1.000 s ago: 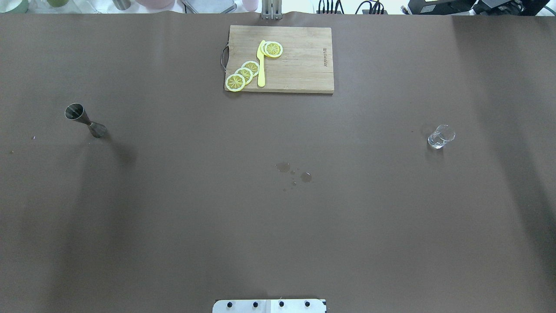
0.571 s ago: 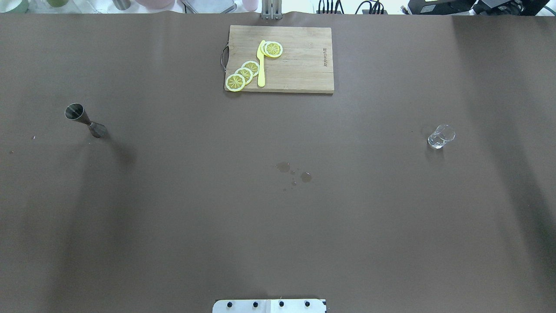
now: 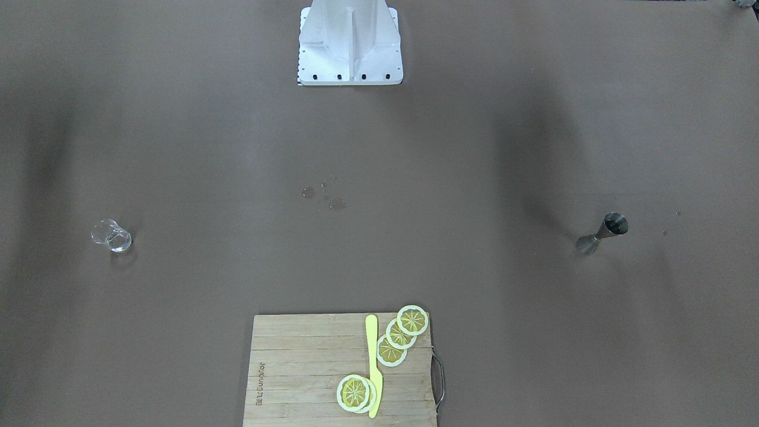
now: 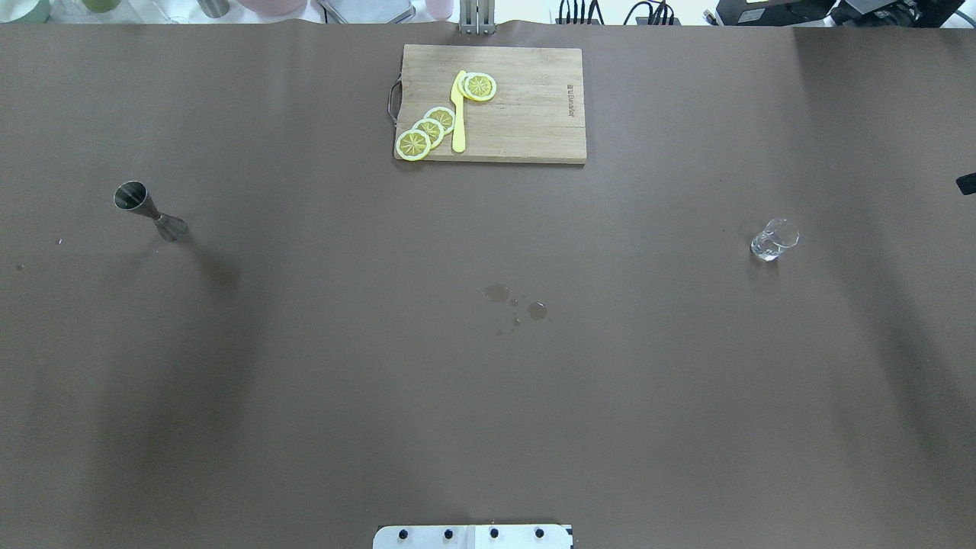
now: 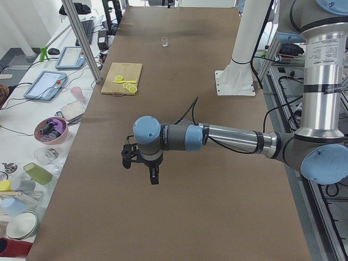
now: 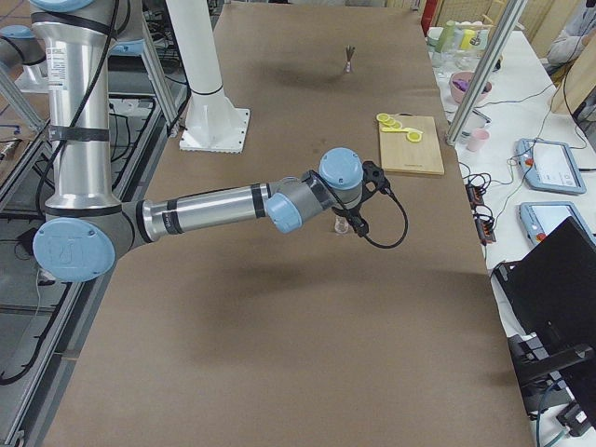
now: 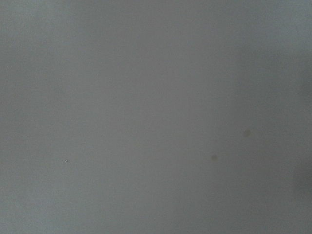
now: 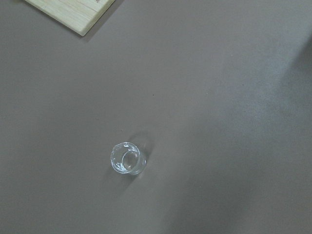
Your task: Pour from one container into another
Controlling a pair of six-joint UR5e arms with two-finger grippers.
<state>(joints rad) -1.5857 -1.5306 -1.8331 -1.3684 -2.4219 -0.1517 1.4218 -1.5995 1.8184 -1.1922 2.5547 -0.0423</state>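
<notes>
A steel jigger [image 4: 150, 211] stands upright on the brown table at the left, seen also as the jigger [image 3: 602, 233]. A small clear glass [image 4: 774, 239] stands at the right; the right wrist view looks down on this glass [image 8: 127, 158] from above. My right gripper [image 6: 361, 209] hovers close by the glass, and only a dark sliver of it [image 4: 967, 183] shows at the overhead view's right edge. My left gripper [image 5: 141, 168] hangs above the table's left end. I cannot tell whether either gripper is open or shut. The left wrist view shows bare table only.
A wooden cutting board [image 4: 526, 114] with lemon slices [image 4: 427, 131] and a yellow knife [image 4: 458, 114] lies at the far middle. A few water drops [image 4: 517, 302] mark the table's centre. The robot's base plate [image 4: 473, 537] sits at the near edge.
A dark sliver of the right gripper has come into the overhead view at its right edge. The arm shadows on the table have shifted. Jigger and glass have not moved.
</notes>
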